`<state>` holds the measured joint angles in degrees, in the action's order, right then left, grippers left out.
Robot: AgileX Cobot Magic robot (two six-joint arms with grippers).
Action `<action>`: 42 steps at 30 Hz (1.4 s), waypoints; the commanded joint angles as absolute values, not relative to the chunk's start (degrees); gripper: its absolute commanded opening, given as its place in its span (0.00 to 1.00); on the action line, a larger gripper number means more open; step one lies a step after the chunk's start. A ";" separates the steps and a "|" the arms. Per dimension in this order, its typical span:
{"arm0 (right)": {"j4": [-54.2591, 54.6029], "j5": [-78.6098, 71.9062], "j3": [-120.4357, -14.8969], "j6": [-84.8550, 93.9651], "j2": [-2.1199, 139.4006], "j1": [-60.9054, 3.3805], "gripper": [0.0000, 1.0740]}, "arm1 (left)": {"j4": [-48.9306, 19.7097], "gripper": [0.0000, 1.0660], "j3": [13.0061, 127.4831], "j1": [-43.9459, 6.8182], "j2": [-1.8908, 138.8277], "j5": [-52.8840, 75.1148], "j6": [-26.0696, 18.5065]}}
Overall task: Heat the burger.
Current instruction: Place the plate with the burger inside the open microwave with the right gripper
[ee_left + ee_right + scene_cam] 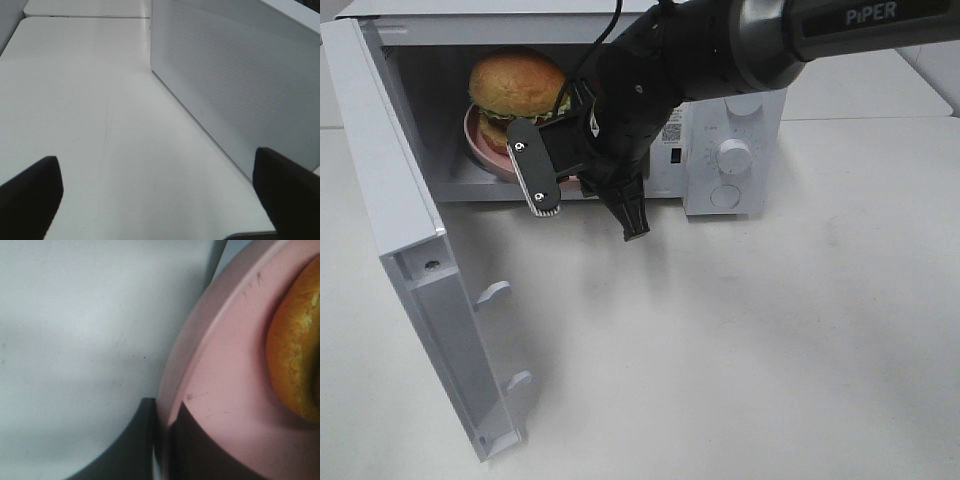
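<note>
The burger (517,85), with a glossy brown bun and green lettuce, sits on a round pink plate (478,135) inside the open white microwave (740,120). My right arm reaches in from the upper right. My right gripper (552,190) is at the plate's front rim. In the right wrist view, my right gripper (164,406) is shut on the pink plate's (225,365) rim, and the bun's edge of the burger (297,350) shows beside it. My left gripper (155,167) is open with nothing between its fingers, low over the table.
The microwave door (410,230) swings out to the left toward the table's front. A perforated white panel (235,85) stands close beside my left gripper. The control knobs (732,155) are on the microwave's right side. The white table (770,350) spreads in front.
</note>
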<state>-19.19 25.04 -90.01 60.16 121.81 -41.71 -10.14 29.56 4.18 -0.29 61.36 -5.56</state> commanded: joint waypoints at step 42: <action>-17.36 26.18 -103.36 61.99 131.67 -38.73 0.47 | -9.57 0.92 29.51 4.24 -1.32 61.42 -5.21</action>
